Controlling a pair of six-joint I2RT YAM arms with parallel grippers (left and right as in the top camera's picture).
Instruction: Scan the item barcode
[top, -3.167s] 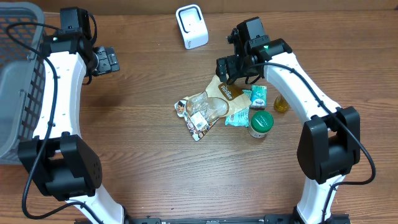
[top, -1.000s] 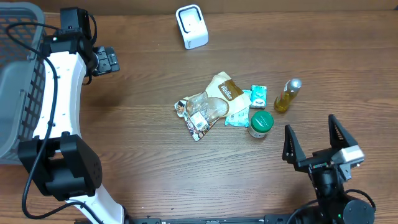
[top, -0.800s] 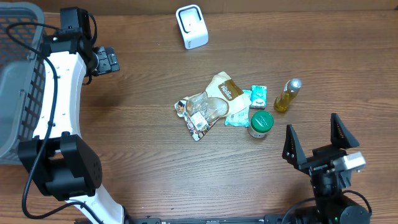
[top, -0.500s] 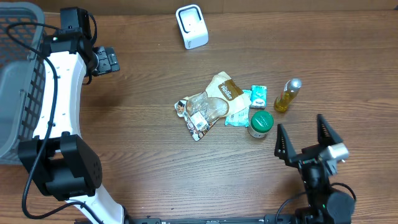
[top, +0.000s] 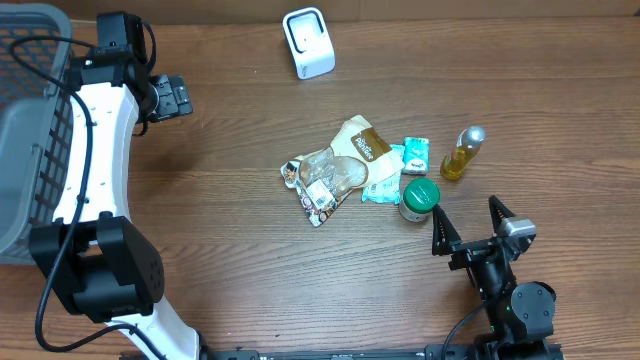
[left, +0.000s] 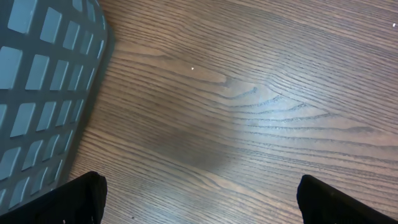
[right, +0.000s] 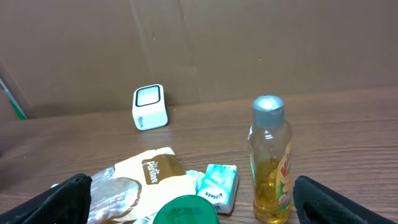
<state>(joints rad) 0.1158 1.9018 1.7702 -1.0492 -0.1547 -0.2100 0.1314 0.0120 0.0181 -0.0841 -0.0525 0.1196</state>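
My right gripper (top: 465, 208) hangs open, holding nothing, nearest the front edge. Just beyond it stands the jar (top: 420, 197), then the bottle (top: 458, 155) and packets (top: 340, 170), all on the tabletop (top: 250, 280). The scanner (top: 308, 42) stands farthest. My left gripper (top: 172, 97) is open beside the basket (top: 20, 130).

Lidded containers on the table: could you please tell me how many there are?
2. The green-lidded jar sits at the right edge of the packet pile; the oil bottle stands upright to its upper right. The pile could hide more.
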